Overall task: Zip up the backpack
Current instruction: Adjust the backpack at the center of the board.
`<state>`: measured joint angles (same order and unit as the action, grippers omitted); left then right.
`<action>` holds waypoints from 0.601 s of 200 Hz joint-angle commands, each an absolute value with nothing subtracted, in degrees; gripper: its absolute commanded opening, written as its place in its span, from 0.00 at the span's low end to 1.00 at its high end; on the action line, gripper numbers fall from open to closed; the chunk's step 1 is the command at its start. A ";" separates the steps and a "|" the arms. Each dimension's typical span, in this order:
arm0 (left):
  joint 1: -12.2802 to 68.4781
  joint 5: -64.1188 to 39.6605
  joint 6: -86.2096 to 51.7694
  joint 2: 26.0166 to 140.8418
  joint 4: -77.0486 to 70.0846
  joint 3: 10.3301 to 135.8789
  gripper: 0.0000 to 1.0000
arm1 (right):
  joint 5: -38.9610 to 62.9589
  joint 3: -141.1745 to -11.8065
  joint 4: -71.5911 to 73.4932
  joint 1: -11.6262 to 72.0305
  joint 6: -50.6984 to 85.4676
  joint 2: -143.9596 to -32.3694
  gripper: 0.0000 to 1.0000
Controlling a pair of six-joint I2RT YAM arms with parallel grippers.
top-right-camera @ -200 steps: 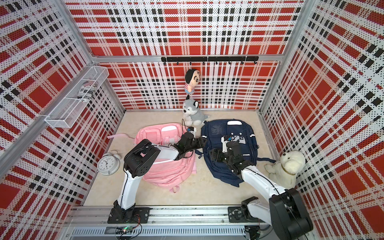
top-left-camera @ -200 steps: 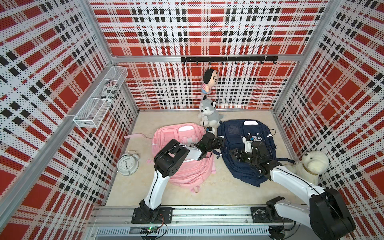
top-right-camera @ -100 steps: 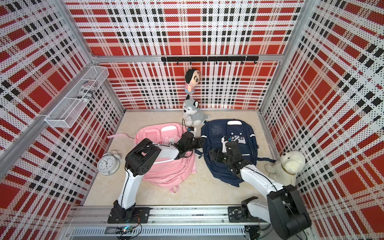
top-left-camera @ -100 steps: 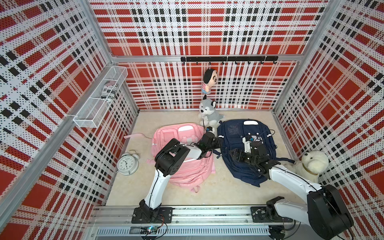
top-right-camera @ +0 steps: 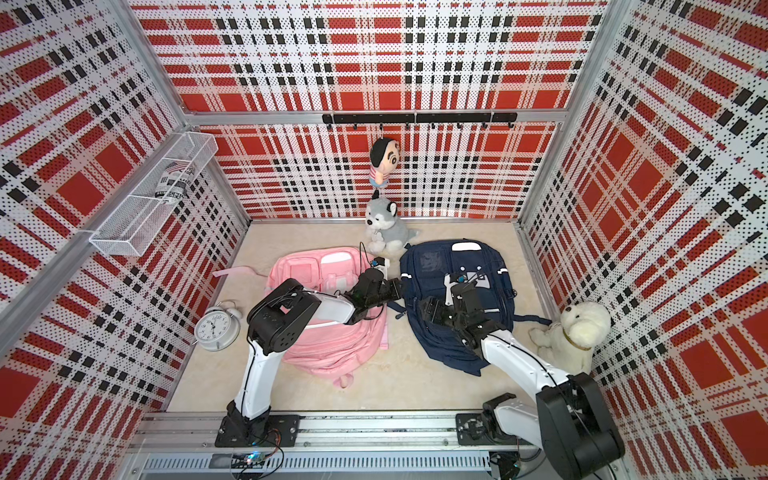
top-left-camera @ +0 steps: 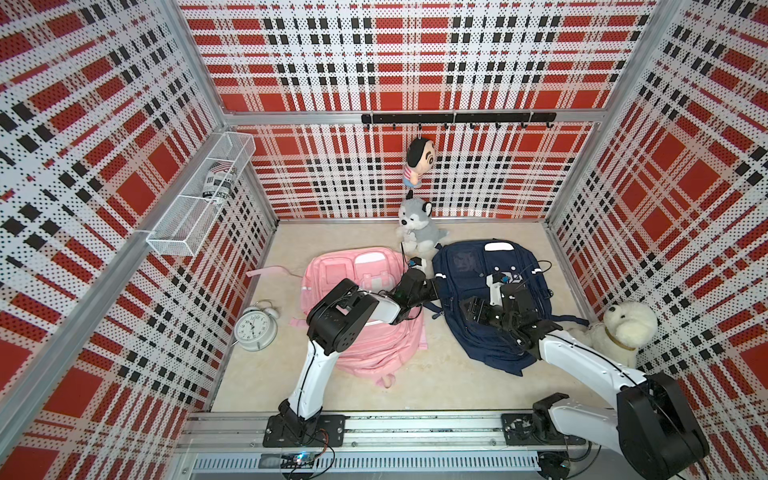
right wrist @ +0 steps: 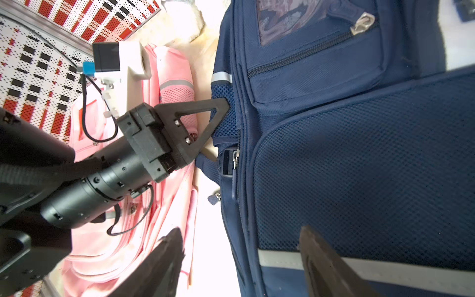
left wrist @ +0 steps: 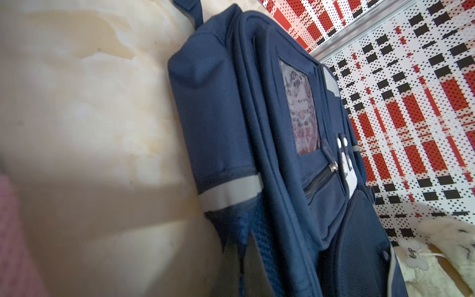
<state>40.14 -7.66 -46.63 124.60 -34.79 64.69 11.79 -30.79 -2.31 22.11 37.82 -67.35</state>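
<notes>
In both top views little differs from a second ago. The navy backpack (top-left-camera: 457, 266) and the pink backpack (top-left-camera: 374, 345) lie side by side on the bench (top-left-camera: 436, 382) as they lay, and both arms stand nearly where they stood. The navy backpack (top-right-camera: 432, 262) lies flat, front up, between the pink one and a white plush dog (top-left-camera: 627, 328). The left fingers (top-left-camera: 432, 286) reach across the pink backpack to the navy backpack's edge that faces it. From up here we cannot tell how far apart they are. The right fingers (top-left-camera: 471, 309) hang over the navy backpack's front, near that same edge.

In the left wrist view the navy backpack (left wrist: 223, 115) fills the middle of the frame, its side with the grey reflective strip (left wrist: 231, 191) closest to us. The left fingers (left wrist: 254, 259) show only as a blurred dark shape against the blue mesh.

In the right wrist view we see the left fingers (right wrist: 221, 105) closed, tips together and pinching the mesh side pocket (right wrist: 225, 123) just beside the reflective strip. A zipper slider (right wrist: 235, 156) sits on the side seam close to them. The right fingers (right wrist: 164, 257) stand wide apart and hold nothing. One hangs over the edge of the pink backpack (right wrist: 167, 205), the other over the navy backpack's mesh front panel (right wrist: 359, 167).
</notes>
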 commanded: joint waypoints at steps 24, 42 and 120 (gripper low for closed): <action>40.96 -9.67 -49.10 120.39 -39.30 60.80 0.00 | 12.45 -33.53 -7.32 29.41 43.67 -65.14 0.68; 41.04 -9.76 -49.48 119.55 -40.57 59.41 0.00 | 11.14 -33.41 -8.79 31.80 45.58 -64.35 0.68; 41.20 -10.20 -50.09 115.20 -43.66 55.86 0.00 | 9.20 -34.25 -5.00 33.97 47.45 -70.97 0.69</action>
